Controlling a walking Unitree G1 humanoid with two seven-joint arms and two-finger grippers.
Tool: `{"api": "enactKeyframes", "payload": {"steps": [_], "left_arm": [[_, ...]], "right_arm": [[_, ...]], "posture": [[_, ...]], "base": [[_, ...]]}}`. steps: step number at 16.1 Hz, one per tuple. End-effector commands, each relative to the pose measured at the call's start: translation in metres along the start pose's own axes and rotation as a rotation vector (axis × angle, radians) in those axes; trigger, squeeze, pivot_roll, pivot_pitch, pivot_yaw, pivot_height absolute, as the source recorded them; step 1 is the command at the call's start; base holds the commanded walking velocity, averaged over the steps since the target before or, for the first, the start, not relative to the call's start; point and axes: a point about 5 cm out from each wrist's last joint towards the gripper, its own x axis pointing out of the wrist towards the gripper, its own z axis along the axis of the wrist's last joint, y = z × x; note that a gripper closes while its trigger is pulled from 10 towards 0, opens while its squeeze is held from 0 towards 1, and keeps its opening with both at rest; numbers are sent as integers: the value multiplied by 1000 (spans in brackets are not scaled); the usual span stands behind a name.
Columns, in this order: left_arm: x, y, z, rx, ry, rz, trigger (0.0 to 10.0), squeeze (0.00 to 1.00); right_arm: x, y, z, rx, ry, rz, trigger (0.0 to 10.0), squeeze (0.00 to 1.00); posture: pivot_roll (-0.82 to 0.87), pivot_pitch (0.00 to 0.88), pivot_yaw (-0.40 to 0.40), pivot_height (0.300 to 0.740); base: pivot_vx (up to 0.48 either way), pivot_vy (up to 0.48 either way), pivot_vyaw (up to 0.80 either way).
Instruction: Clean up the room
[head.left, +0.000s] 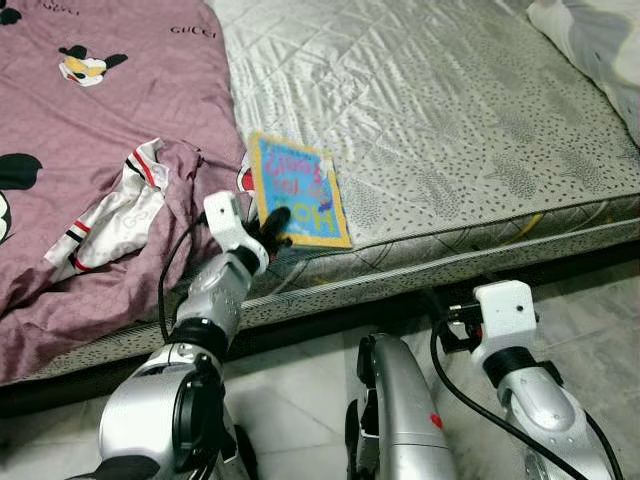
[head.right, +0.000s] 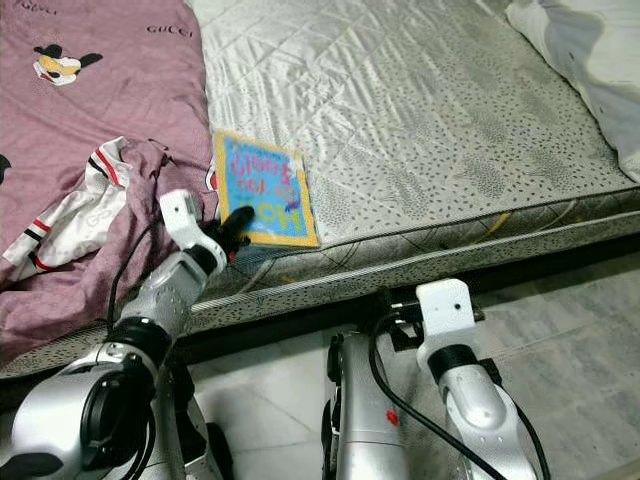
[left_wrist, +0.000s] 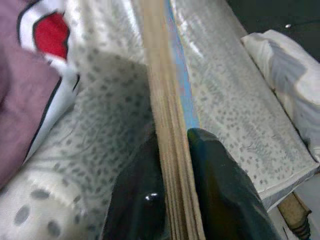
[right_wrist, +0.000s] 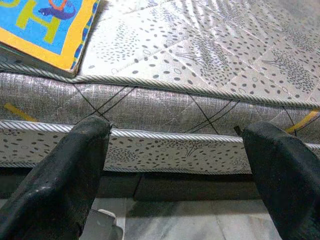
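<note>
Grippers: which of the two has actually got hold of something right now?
The left gripper: its fingers pinch the edge of the colourful book on the mattress. The right gripper hangs open, low beside the mattress edge.

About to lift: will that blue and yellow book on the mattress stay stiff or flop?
The book will probably stay stiff: its edge shows thick board pages. The left end effector pinches one edge only, so it may sag or pivot.

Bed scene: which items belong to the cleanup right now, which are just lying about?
In play:
- picture book, on the mattress near its edge
- left gripper, shut on its edge

Lying about:
- mauve cartoon blanket
- white bedding
- right gripper, open, idle
</note>
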Motion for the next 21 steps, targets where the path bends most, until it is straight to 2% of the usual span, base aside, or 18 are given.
{"api": "enactKeyframes", "payload": {"steps": [1, 3, 5, 6, 7, 8, 9, 11, 13, 15, 18, 21], "left_arm": [[-2, 5, 9, 54, -27, 19, 0, 0], [-4, 9, 20, 92, -79, 26, 0, 0], [-12, 17, 32, 177, -148, 41, 0, 0], [-25, 25, 40, 284, -207, 69, 0, 0], [-31, 30, 42, 338, -219, 86, 0, 0], [-46, 38, 42, 404, -234, 118, 0, 0], [-54, 42, 40, 436, -238, 136, 0, 0], [-81, 49, 28, 526, -236, 178, 0, 0], [-107, 50, 13, 557, -229, 239, 0, 0], [-117, 45, 5, 563, -221, 253, 0, 0], [-119, 41, 1, 566, -204, 262, 0, 0], [-114, 35, 2, 557, -204, 253, 0, 0]], "right_arm": [[1, -2, -5, 3, 11, -17, 10000, 0], [12, 1, -1, 14, -18, -20, 10000, 0], [26, 6, 4, 60, -50, -14, 10000, 0], [34, 15, 7, 149, -60, 4, 10000, 0], [40, 20, 7, 205, -54, 18, 10000, 0], [47, 33, 6, 267, -26, 74, 10000, 0], [50, 39, 6, 300, -26, 103, 10000, 0], [57, 59, 11, 387, -51, 195, 10000, 0], [70, 69, 23, 467, -102, 209, 10000, 0], [76, 70, 28, 511, -123, 215, 10000, 0], [82, 69, 33, 539, -159, 232, 10000, 0], [83, 68, 36, 535, -189, 241, 10000, 0]], "posture": [[-165, 213, -25, 524], [-139, 181, -12, 524], [-105, 147, 0, 524], [-83, 127, 4, 524], [-64, 111, 8, 524], [-36, 83, 12, 524], [-32, 78, 13, 524], [-4, 45, 18, 524], [27, 0, 26, 524], [39, 0, 31, 524], [36, 0, 36, 524], [25, 0, 43, 524]], "base": [[0, 0, 0], [0, 0, 0], [0, 0, 0], [0, 0, 0], [0, 0, 0], [0, 0, 0], [0, 0, 0], [0, 0, 0], [0, 0, 0], [0, 0, 0], [0, 0, 0], [0, 0, 0]]}}
